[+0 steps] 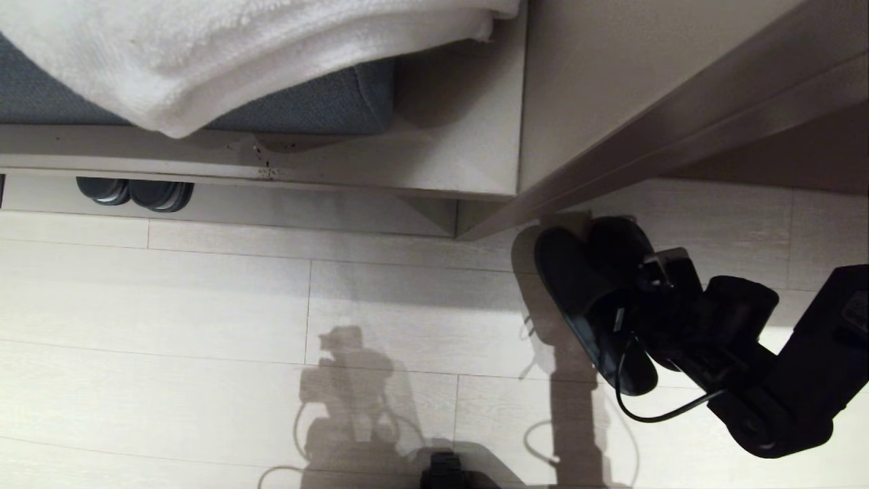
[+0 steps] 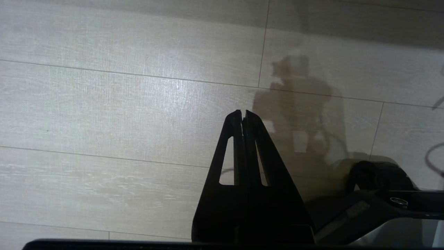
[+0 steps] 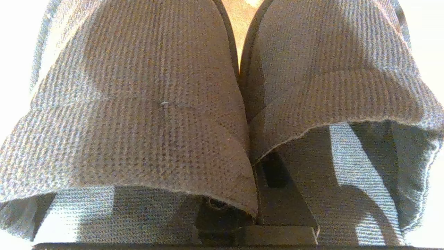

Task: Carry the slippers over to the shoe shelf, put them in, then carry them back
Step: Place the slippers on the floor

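Down by the floor in the head view, the right gripper (image 1: 628, 309) hangs the slippers (image 1: 590, 299) just off the boards beside the cabinet corner; the shelf (image 1: 271, 204), left, already houses another dark pair (image 1: 134, 192). Left wrist view: the left gripper (image 2: 242, 114) is pinched closed, empty, idle. Right wrist view: both toe bands (image 3: 138, 104) clamped together. Carrying, I'd say; next, swing left toward the cubby.

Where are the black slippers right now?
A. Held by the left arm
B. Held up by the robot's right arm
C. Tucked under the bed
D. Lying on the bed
B: the right gripper is shut on the slippers and holds them above the floor, both toe bands pinched together.
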